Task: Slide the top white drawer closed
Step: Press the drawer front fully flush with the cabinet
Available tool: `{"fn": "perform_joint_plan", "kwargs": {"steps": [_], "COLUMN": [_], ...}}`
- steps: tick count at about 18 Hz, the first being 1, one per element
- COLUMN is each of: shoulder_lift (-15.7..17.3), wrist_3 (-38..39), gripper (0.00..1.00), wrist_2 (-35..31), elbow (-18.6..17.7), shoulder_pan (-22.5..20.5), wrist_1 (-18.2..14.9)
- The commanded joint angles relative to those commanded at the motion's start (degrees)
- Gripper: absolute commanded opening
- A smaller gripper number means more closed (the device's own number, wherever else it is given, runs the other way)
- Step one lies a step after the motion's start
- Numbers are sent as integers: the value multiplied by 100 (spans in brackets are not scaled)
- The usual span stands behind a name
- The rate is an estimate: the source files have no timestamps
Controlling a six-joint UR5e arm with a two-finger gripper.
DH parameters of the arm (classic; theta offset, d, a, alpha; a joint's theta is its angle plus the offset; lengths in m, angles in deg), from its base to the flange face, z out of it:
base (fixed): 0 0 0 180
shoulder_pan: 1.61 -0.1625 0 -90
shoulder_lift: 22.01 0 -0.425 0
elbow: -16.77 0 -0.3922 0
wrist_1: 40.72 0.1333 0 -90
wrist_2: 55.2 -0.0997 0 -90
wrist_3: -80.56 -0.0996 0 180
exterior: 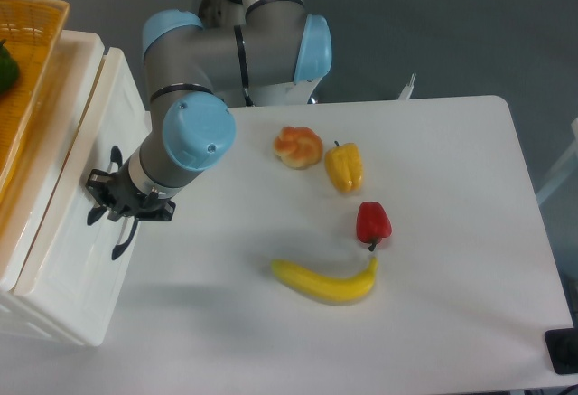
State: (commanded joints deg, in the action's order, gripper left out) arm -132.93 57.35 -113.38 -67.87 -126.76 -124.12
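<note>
The top white drawer [86, 187] sits at the left edge of the view, as the upper unit of a white cabinet [54, 318] that stands on the white table [433, 323]. The drawer is glossy white plastic with a flat front panel that faces the arm. Its front appears nearly flush with the cabinet; only a narrow gap shows between the panel's top edge and the cabinet's upper rim. A black curved bar handle [122, 239] is mounted on the front panel; its lower end is visible below the gripper and its upper end above it, while the middle part is covered by the gripper.

The gripper [107, 207] is positioned against the drawer front, at the handle. Its black fingers [97, 211] lie on or around the middle portion of the handle. The finger spacing cannot be determined from this view, nor whether the fingers clamp the handle or only press on it. The grey-and-blue arm [194, 124] extends from the rear of the table down to the drawer.

An orange woven basket [23, 70] rests on top of the cabinet, with 1 green object [5, 65] inside at the frame edge.

4 items lie on the table, well apart from the drawer: a bread roll [298, 145], a yellow pepper [343, 166], a red pepper [373, 222] and a banana [325, 281].
</note>
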Motion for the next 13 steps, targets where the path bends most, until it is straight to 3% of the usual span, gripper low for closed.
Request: {"fn": "perform_joint_plan", "kwargs": {"steps": [13], "shoulder_lift": [-62], "wrist_3": [290], "gripper": [10], "wrist_2": [9], "elbow": [150], "shoulder_pan": [202], "wrist_1": [167]}}
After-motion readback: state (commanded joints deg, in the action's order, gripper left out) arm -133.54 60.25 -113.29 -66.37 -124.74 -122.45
